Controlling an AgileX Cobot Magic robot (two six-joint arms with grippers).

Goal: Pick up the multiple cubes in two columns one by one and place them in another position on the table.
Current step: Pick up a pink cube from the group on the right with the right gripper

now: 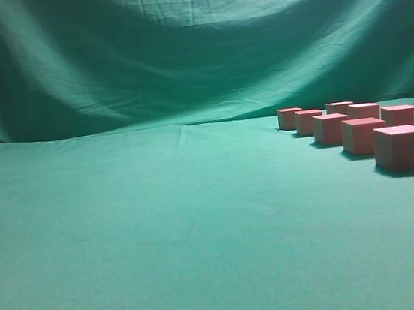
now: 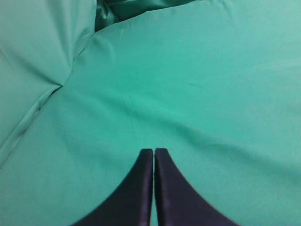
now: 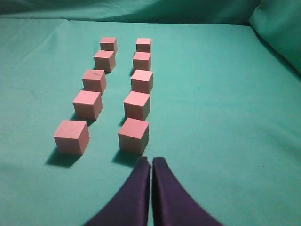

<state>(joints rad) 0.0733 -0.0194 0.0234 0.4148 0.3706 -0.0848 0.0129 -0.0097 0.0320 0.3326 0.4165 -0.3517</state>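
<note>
- Table (image 1: 164, 236): flat teal-green cloth surface, filling the lower part of the exterior view; also seen under both wrist cameras.
- Drape (image 1: 193, 43): creased green cloth hanging upright behind the table.
- Cubes (image 3: 134, 135): small reddish-pink blocks with lighter tops; ten were countable in the right wrist view, though the helper count may differ, and the exterior view showed only nine clearly.
- Arrangement: two parallel columns of five, running away from the right wrist camera; cubes in each column stood apart from one another, each flat on the table.
- Left column, nearest cube (image 3: 71, 137): sat slightly further out to the left than the rest of its column.
- Location in exterior view: the cubes (image 1: 402, 147) were grouped at the right side of the table, toward the drape; the far-right ones ran to the frame edge.
- Right gripper (image 3: 151, 162): dark fingers pressed together, clenched on nothing, tips just short of the nearest cube of the right column; not touching it.
- Left gripper (image 2: 154, 153): dark fingers closed tip to tip with only a thin seam between, grasping nothing, poised over bare cloth with a fold of cloth at upper left.
- Neither arm appeared in the exterior view.
</note>
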